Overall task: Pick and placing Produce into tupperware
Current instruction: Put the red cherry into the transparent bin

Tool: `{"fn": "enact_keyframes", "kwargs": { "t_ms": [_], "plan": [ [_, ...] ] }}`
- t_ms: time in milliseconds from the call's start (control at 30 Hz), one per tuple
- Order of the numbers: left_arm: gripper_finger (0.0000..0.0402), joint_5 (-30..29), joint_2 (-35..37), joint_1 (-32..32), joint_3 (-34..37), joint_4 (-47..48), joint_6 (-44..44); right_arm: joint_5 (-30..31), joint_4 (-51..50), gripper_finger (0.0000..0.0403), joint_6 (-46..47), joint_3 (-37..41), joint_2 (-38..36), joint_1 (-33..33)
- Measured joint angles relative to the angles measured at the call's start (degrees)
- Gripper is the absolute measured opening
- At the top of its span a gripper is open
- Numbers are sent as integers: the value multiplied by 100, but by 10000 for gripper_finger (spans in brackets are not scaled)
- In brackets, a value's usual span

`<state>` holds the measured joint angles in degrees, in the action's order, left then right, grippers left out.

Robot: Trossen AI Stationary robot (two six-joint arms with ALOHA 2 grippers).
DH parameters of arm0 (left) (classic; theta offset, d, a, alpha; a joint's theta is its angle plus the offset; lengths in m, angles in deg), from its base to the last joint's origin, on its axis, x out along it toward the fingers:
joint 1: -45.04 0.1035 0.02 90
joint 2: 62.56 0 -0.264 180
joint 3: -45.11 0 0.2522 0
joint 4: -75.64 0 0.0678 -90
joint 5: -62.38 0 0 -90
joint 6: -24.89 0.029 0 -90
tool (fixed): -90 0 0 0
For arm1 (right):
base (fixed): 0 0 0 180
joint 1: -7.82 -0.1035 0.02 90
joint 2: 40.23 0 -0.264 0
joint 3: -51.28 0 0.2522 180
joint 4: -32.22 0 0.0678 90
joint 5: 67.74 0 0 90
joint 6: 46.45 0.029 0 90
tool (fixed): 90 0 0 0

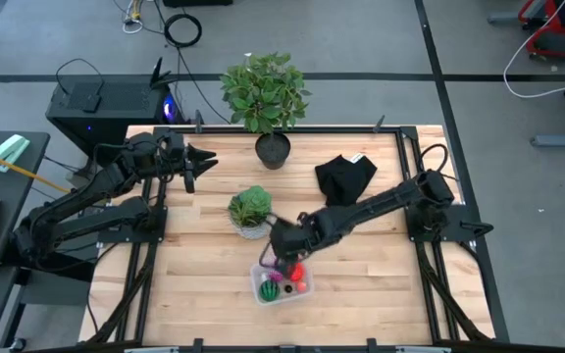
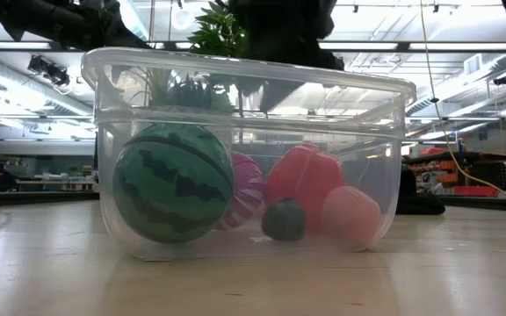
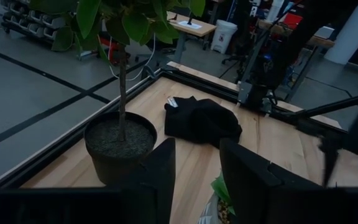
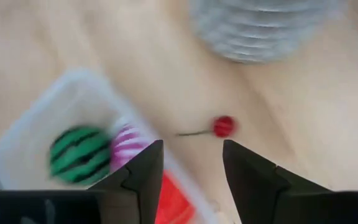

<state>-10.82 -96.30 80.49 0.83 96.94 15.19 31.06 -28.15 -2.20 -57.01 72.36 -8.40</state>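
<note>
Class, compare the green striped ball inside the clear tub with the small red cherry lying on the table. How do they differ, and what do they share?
The green striped ball is far bigger than the cherry.
The ball is green with dark stripes; the cherry is plain red with a thin stem.
The ball sits inside the clear tub; the cherry lies outside it on the bare wood, near the ribbed white pot.
Both are round toy produce.

Ahead, one side: dark pot (image 3: pixel 118 144), thin stem.
Ahead, middle: black cloth (image 3: pixel 202 119) on table (image 3: pixel 278 140).
Fingers (image 3: pixel 157 180): parted, empty.

bright, even overhead strip lighting, right wrist view motion-blurred, soft glare on the tupperware (image 2: pixel 253 96)
</note>
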Motion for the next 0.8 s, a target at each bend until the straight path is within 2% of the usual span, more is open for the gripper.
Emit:
{"fn": "enact_keyframes", "kwargs": {
  "t_ms": [167,400,533,667,800],
  "plan": [
    [128,0,0,1,0,1,-8,76,-488,162,1271,-52,0,399],
    [135,0,0,1,0,1,1,65,-451,170,1739,193,33,658],
    [132,0,0,1,0,1,3,171,-229,183,1737,431,31,694],
    [129,0,0,1,0,1,5,92,499,195,1139,706,31,684],
    [130,0,0,-1,0,1,3,0,688,202,987,980,31,667]
  ]
}}
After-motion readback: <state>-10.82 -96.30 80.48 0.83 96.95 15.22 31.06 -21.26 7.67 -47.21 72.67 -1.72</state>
